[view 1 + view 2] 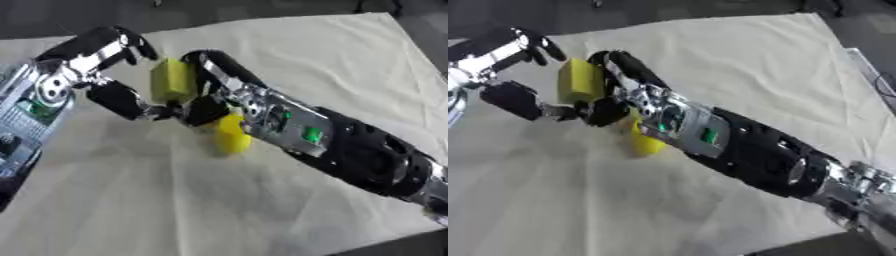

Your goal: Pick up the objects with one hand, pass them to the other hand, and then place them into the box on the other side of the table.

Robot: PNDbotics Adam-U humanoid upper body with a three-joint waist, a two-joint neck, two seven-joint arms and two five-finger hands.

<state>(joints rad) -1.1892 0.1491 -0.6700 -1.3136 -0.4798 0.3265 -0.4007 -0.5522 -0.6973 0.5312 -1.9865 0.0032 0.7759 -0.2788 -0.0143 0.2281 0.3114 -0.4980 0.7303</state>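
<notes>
- And here is the yellow block [171, 79], up off the table and caught between the 2 hands; it reads as a soft, squarish block, sponge-like by the look of it; I'd judge it light, squashy and not fragile, so the flat side faces look the best places to take hold
- The right hand [214, 85] reaches in from the lower right, its dark fingers [213, 60] curled over the block's right side with the thumb below; that is a pinch on the block
- The left hand [96, 60] comes in from the left, fingers arched above the block and thumb [122, 102] low beside it; its fingertips sit at the block's upper left edge, but I cannot tell whether they press or just stand beside it
- Below the right wrist, a rounded yellow object [232, 137] lies on the cream cloth [350, 65] covering the table; the arm hides part of it, so its full shape is unclear
- No box that I can be sure of; a dark gridded thing [17, 120] is cut off at the left edge, and what it is I cannot say
</notes>
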